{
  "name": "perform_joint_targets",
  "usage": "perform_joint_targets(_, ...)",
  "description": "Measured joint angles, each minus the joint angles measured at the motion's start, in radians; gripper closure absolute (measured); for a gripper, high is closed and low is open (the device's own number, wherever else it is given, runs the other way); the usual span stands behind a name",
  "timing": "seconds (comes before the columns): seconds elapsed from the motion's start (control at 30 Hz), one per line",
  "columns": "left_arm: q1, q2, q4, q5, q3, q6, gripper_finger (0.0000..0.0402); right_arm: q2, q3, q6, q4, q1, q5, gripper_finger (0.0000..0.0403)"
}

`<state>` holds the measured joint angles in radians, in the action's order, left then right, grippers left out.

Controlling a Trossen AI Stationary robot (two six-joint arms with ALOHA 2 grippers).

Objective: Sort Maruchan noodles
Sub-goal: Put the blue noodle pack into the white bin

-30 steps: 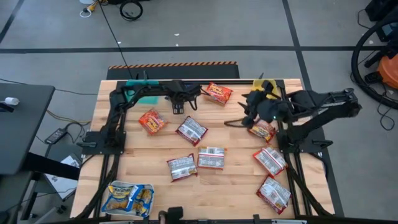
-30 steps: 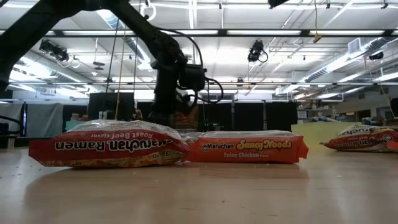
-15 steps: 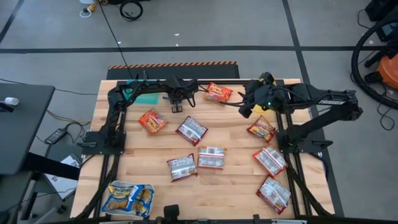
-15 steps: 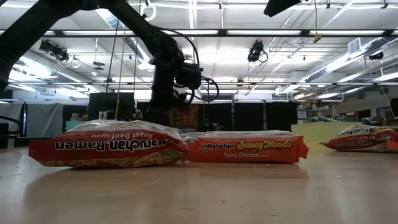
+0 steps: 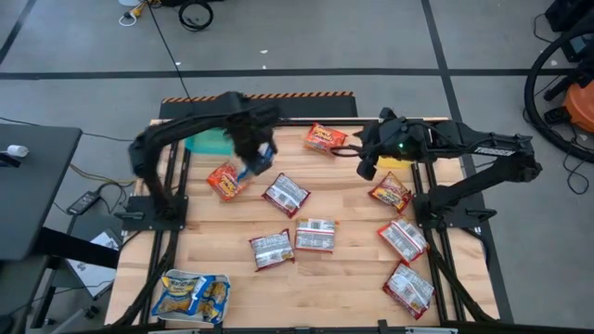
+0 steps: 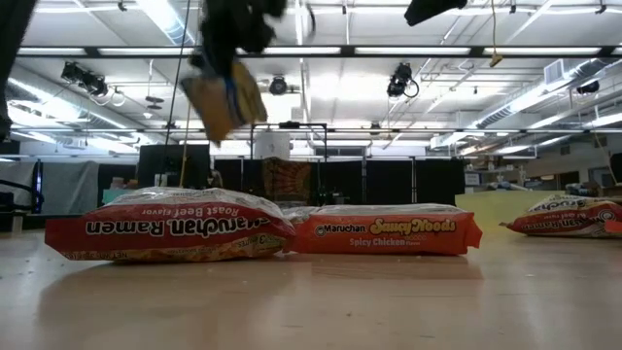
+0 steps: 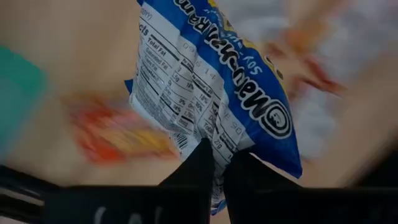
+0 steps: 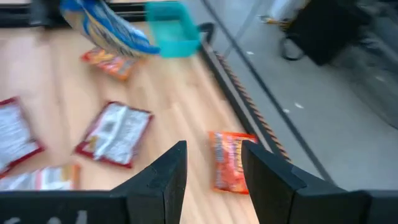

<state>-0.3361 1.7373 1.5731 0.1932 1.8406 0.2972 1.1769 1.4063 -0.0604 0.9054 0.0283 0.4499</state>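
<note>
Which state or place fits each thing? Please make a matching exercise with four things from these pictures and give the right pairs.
Things:
1. left end effector
2. right end effector
3. blue-and-yellow packet
4. teal tray

States or places:
A. open, holding nothing, above the table's far edge near an orange packet
B. standing at the far left corner of the table
C. shut on a packet
D. hanging in the air, off the table

Pairs: 1-C, 2-A, 3-D, 4-B

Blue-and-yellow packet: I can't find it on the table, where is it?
In the high view, the blue-and-yellow packet hangs from the left claw, above the orange packet.
</note>
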Motion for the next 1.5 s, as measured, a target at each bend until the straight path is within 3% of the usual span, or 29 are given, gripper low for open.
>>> perform_joint_targets(0.13,0.173,-0.185,0.001,0.215,-0.049,0.301,0.0385,0.0,0.0,0.04,-0.006,0.001,-0.083,0.0245)
perform_joint_targets(0.4,0.674,-0.348,-0.011,0.154,-0.051,1.086,0.0382,0.0,0.0,0.148,-0.096,-0.053,-0.138,0.0245)
perform_joint_targets(0.63,1.003,-0.356,-0.012,-0.009,-0.054,1.499,0.0382,0.0,-0.006,0.095,-0.111,-0.144,-0.217,0.0245)
perform_joint_targets(0.8,1.137,-0.356,-0.044,0.026,-0.136,1.666,0.0382,-0.004,-0.065,0.014,-0.103,-0.245,-0.217,0.0245)
perform_joint_targets(1.07,1.276,-0.425,-0.402,0.029,-0.406,1.802,0.0383,-0.004,-0.205,-0.204,-0.156,-0.461,-0.204,0.0245)
perform_joint_targets(1.23,1.324,-0.429,-0.538,0.084,-0.547,1.877,0.0383,-0.004,-0.357,-0.432,-0.371,-0.647,-0.134,0.0245)
perform_joint_targets(1.5,1.351,-0.429,-0.669,0.043,-0.751,1.932,0.0384,0.019,-0.584,-0.735,-0.868,-0.877,0.037,0.0245)
